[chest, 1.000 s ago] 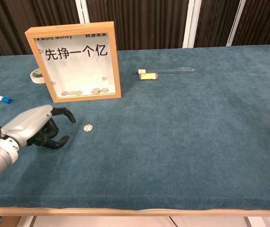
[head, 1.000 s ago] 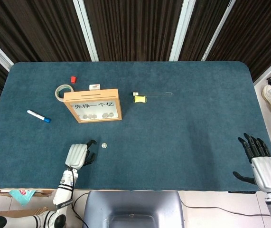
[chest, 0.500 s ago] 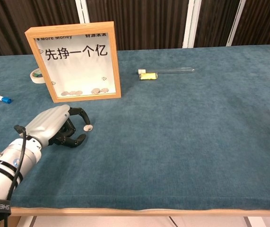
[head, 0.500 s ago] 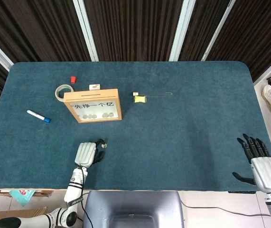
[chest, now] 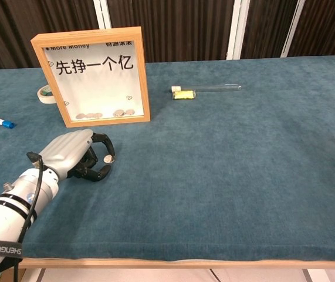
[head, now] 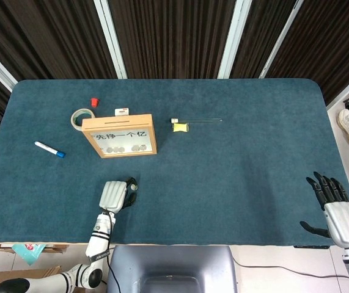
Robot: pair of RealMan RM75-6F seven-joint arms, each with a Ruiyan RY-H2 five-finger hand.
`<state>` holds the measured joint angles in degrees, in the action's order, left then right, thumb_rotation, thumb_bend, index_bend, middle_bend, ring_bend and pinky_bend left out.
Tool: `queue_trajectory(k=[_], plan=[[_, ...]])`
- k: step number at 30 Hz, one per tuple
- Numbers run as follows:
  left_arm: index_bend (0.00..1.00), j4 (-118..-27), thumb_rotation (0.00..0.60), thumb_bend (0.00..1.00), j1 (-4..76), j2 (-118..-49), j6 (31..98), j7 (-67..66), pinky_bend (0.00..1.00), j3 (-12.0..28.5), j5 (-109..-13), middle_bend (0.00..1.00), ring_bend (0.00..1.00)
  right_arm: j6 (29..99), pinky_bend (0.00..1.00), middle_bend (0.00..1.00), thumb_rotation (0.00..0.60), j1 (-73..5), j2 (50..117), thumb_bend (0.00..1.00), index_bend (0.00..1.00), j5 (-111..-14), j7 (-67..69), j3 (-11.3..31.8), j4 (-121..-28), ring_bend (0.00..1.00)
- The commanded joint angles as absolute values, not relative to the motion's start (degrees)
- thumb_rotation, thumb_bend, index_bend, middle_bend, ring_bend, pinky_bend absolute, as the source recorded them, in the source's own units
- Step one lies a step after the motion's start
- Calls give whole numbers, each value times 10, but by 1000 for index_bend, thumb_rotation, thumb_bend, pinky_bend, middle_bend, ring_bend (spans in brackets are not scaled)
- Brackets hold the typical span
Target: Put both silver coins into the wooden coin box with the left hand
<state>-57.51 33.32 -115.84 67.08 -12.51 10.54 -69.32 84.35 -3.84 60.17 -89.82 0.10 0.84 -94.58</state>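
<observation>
One silver coin lies on the blue cloth in front of the wooden coin box, which stands upright with several coins behind its glass. My left hand rests just left of the coin with its fingers curled over it. One fingertip touches the coin's top and the thumb lies apart, nearer the front edge. In the head view the coin shows between the left hand's fingers, below the box. My right hand hovers open at the front right edge, holding nothing.
A tape roll and a small red cap sit behind and left of the box. A blue-capped marker lies at the left. A glass tube with a yellow piece lies right of the box.
My left hand has slid right and forward until its fingers reach the coin. The coin has stayed in place. The right hand has not moved.
</observation>
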Motion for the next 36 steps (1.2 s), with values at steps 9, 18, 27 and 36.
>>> queue_trajectory(k=[9, 18, 27, 36], plan=[[437, -577, 600, 388, 331, -1155, 657, -136, 1000, 110, -693, 1000, 1000, 844, 0, 0, 600, -38, 601, 204, 0, -899, 3, 8, -946, 0], [438, -573, 600, 387, 331, -1154, 649, -140, 1000, 115, -693, 1000, 1000, 843, 0, 0, 600, -38, 600, 204, 0, -902, 4, 7, -945, 0], [468, -561, 600, 385, 331, -1157, 648, -138, 1000, 121, -695, 1000, 1000, 843, 0, 0, 600, -38, 600, 203, 0, -903, 4, 6, -945, 0], [529, -546, 600, 381, 333, -1162, 651, -126, 1000, 127, -700, 1000, 1000, 842, 0, 0, 600, -39, 600, 204, 0, -902, 2, 6, -946, 0]])
